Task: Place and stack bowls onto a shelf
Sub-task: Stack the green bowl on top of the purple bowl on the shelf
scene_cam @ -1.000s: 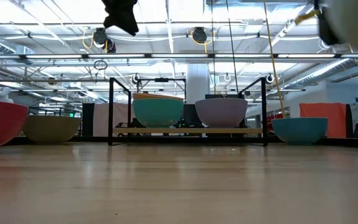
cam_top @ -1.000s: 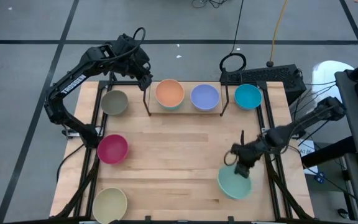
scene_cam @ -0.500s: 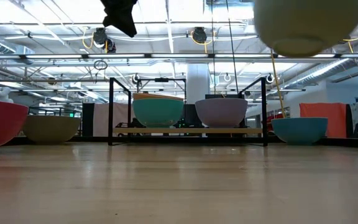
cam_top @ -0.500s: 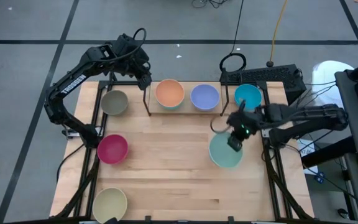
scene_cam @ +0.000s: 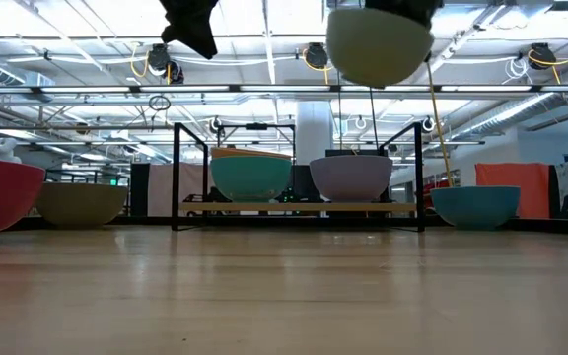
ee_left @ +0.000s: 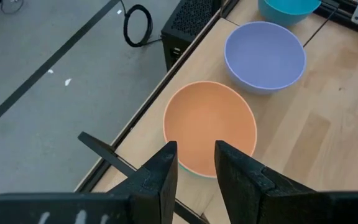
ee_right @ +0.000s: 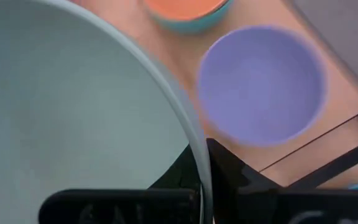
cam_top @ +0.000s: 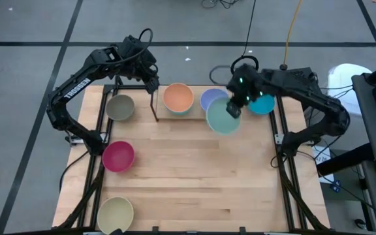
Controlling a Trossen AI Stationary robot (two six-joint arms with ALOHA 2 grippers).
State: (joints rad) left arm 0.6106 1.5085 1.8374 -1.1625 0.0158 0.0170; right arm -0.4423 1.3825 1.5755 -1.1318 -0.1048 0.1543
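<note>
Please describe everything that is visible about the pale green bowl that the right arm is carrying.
The pale green bowl is small, round and smooth, plastic by its look, with a thin rim and an empty inside. It hangs in the air, roughly upright, well above the tabletop, partly over the lavender bowl on the shelf. The right gripper is shut on its rim, with one of the fingers outside the wall. Nothing else touches it.

bright, even light comes from long ceiling lamps (scene_cam: 264,20) in the low view. shadows on the table (cam_top: 188,170) are soft. the lavender bowl (ee_right: 263,84) looks blurry in the right wrist view.
</note>
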